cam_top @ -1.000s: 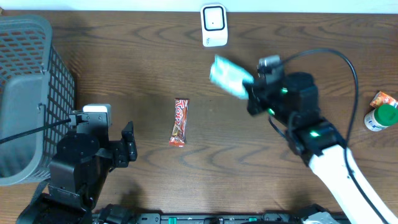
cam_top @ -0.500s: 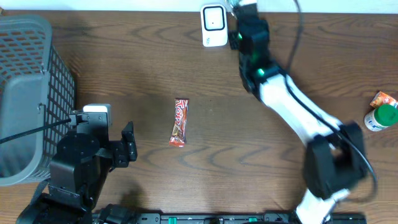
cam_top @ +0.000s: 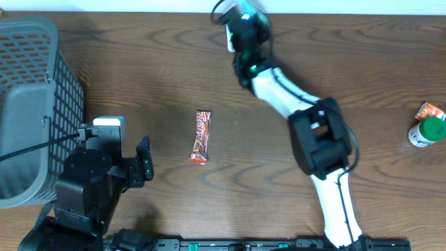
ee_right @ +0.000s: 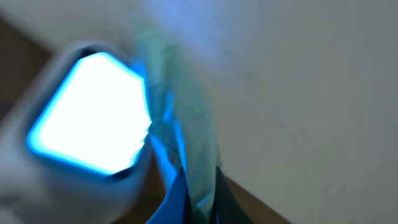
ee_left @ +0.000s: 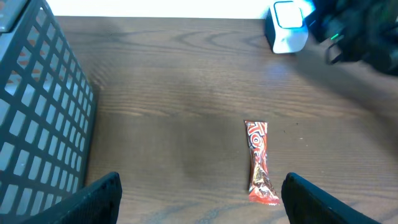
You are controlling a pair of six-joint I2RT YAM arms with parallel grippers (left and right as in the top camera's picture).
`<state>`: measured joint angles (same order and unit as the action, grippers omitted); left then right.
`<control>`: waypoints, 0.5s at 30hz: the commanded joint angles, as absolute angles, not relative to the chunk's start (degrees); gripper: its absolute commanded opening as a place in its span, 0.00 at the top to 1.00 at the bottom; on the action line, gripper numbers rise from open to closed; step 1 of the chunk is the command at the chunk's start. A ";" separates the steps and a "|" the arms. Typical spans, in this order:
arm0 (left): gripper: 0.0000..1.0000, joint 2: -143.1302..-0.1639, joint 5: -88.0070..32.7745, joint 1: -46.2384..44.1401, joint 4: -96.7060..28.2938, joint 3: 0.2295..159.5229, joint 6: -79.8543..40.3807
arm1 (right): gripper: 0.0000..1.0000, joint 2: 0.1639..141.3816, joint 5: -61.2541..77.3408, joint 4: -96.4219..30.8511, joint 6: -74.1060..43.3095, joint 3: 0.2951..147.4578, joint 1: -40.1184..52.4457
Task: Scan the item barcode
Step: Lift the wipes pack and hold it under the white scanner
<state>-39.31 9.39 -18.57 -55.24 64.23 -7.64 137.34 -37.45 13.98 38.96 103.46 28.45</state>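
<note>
At the far edge of the table: the scanner (ee_left: 288, 28) stands upright, and the right arm reaches across to it. From overhead, the arm hides most of the unit.
Item: a pale green packet (ee_right: 180, 112), thin and blurred in the right wrist view. It is held just beside the scanner's lit window (ee_right: 87, 118). I cannot tell whether it touches.
Right claw (ee_right: 189, 202): closed tight on the lower end of the packet, which stands up out of the grip.
Left claw (ee_left: 202, 205): fingers spread wide and holding nothing. It is parked high at the near side, next to the mesh basket (cam_top: 28, 104).
Other goods: a red candy bar (cam_top: 201, 137) lies flat mid-table, well apart from both claws. A green-capped bottle (cam_top: 426, 131) and an orange packet (cam_top: 428, 110) sit together at the right edge.
Done, in my judgement: the item is off the table and is being presented at the window, which glows bright blue-white.
Not verified: the barcode face is too blurred to find, so I cannot confirm that it faces the window. Nothing visible shows a completed read.
Left to do, in my judgement: hold the packet steady, or turn it until the code faces the glass. Then take it away from the scanner.
</note>
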 commanded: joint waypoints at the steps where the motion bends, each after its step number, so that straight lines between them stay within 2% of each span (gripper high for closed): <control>1: 0.17 -39.22 9.91 -18.57 -55.29 65.10 -7.53 | 0.99 140.00 -40.16 14.13 46.59 105.10 31.27; 6: 0.17 -39.22 9.91 -18.57 -55.29 65.10 -7.53 | 0.99 140.57 -42.26 14.72 49.34 105.12 32.71; 15: 0.17 -39.22 9.91 -18.57 -55.29 65.10 -7.53 | 0.99 140.03 -51.99 17.74 61.47 105.16 33.04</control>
<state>-39.31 9.39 -18.57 -55.29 64.23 -7.66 140.25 -46.70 17.26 55.86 103.90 33.17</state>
